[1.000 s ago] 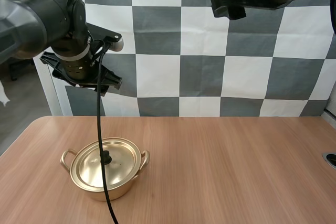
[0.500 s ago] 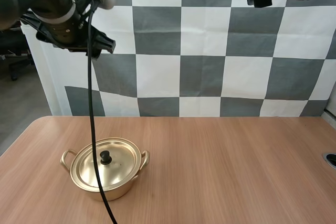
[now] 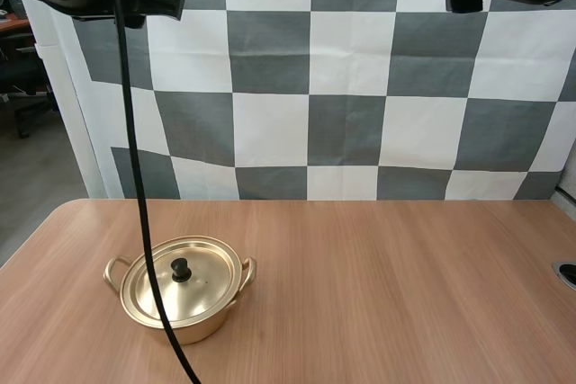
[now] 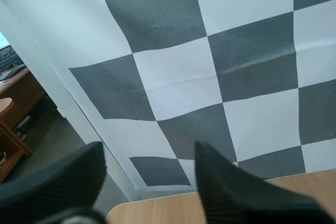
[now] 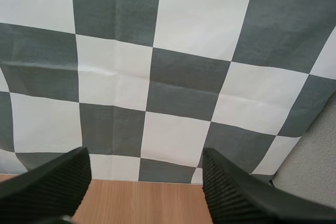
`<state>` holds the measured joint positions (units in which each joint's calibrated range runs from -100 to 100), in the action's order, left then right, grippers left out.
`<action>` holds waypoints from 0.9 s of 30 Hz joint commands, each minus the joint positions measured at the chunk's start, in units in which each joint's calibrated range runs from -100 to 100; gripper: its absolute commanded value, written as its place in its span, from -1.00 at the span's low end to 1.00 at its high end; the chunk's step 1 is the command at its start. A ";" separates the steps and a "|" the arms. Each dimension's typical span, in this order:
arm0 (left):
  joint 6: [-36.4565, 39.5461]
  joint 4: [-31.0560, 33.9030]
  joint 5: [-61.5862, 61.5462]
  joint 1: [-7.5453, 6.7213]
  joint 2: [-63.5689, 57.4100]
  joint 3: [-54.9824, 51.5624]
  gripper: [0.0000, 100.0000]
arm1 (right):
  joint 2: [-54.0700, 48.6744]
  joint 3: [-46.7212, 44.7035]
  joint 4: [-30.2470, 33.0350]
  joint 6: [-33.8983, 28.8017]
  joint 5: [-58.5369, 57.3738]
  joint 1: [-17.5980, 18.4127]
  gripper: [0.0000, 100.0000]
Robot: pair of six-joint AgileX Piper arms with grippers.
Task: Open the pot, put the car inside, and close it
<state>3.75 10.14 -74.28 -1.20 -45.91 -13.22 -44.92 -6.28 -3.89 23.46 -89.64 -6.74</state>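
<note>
With the left gripper lifting higher above the surface [image 3: 405,294], left fingers [image 4: 63,182] and right fingers [image 5: 47,182] hang spread wide, empty. The pot [image 3: 184,319] rests at left, lid [image 3: 193,287] on; opening seemingly not yet begun.

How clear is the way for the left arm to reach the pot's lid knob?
Likely yes: the left gripper sits high, fingers open, and only a black cable hangs in front of the pot on the table.
</note>
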 commanded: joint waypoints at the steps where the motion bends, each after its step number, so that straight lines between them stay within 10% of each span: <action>1: -0.04 0.20 2.33 0.05 -2.33 -1.16 -0.34 | -0.02 -0.05 -0.11 0.05 -0.74 -0.01 1.00; 3: -0.04 0.20 4.64 0.05 -3.77 -2.27 -0.95 | -0.02 -0.05 -0.57 0.40 -1.51 -0.01 1.00; 7: 1.65 -0.01 9.58 0.05 -6.24 -5.34 -1.00 | -0.02 -0.05 -5.46 6.21 -5.53 -0.01 1.00; 10: 4.77 -0.01 11.76 0.05 -8.46 -9.38 -1.00 | -0.02 -0.05 -11.59 7.53 -10.36 -0.01 -1.00; 27: 11.63 0.95 32.21 0.05 -32.15 -45.13 -1.00 | -11.39 -0.30 -1.76 4.08 -10.36 -0.01 -1.00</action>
<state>15.35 11.02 -43.25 -1.20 -73.98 -50.55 -52.64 -6.43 -6.13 27.25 -99.93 -6.74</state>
